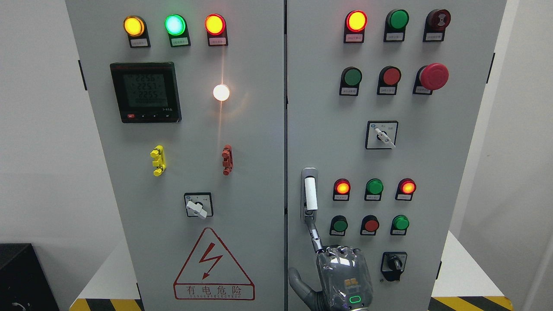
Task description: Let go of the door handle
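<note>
I see the grey electrical cabinet [242, 172] filling most of the head view, its two doors shut and meeting at a seam down the middle. The door handle [310, 194] sits on the right door, just right of that seam and a little below mid height: a white upright grip in a silver recess.

One hand [341, 276] rises from the bottom edge, slightly right of centre, so I read it as my right hand. Its back faces me, wrapped in a clear shiny cover, with a small green light near the wrist. The index finger [315, 236] is stretched up and to the left, its tip touching the lower end of the handle. The other fingers are curled into the palm and the thumb [298, 283] hangs out to the lower left. It pinches nothing; nothing wraps around the grip.

To the right of the handle are rows of red and green buttons [373, 205]. On the left door I see a meter display [145, 92], a lit white lamp [221, 92] and a red warning triangle [214, 265].
</note>
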### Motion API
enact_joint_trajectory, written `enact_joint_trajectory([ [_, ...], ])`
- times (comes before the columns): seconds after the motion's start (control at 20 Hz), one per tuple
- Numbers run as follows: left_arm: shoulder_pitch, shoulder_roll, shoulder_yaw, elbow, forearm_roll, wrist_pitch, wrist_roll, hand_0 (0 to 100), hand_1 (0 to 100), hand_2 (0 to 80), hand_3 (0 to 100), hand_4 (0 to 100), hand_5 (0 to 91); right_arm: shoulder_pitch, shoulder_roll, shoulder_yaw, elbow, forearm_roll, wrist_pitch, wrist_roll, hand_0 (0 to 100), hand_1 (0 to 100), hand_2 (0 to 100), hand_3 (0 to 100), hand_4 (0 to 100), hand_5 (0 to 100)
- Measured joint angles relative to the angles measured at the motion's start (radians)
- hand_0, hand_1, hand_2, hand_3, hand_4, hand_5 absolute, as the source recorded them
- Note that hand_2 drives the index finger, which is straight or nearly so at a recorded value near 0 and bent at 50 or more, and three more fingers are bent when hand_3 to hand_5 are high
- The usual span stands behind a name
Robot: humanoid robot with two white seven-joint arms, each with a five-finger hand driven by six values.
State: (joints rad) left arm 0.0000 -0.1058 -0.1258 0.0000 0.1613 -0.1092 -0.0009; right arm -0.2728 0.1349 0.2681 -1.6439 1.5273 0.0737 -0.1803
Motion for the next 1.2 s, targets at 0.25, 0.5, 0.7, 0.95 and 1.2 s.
enact_joint_trajectory([
  [0.25,0.0,0.0,0.0,0.0,0.0,0.0,0.0,12,56,0.0,0,0,0.0,0.0,0.0,0.002,-0.008,-0.001,0.0,0.003,33,26,25,100,100,100],
  [0.5,0.0,0.0,0.0,0.0,0.0,0.0,0.0,12,56,0.0,0,0,0.0,0.0,0.0,0.004,-0.001,-0.001,0.0,-0.001,33,27,30,100,100,100],
  [0.7,0.0,0.0,0.0,0.0,0.0,0.0,0.0,12,56,0.0,0,0,0.0,0.003,0.0,0.005,0.0,-0.001,0.0,-0.009,33,28,31,100,100,100],
  [0.95,0.0,0.0,0.0,0.0,0.0,0.0,0.0,12,56,0.0,0,0,0.0,0.009,0.0,0.006,-0.016,-0.001,0.0,-0.009,34,28,33,100,100,100],
  [1.2,0.0,0.0,0.0,0.0,0.0,0.0,0.0,12,56,0.0,0,0,0.0,0.011,0.0,0.007,-0.047,-0.001,-0.001,-0.014,34,29,34,100,100,100],
])
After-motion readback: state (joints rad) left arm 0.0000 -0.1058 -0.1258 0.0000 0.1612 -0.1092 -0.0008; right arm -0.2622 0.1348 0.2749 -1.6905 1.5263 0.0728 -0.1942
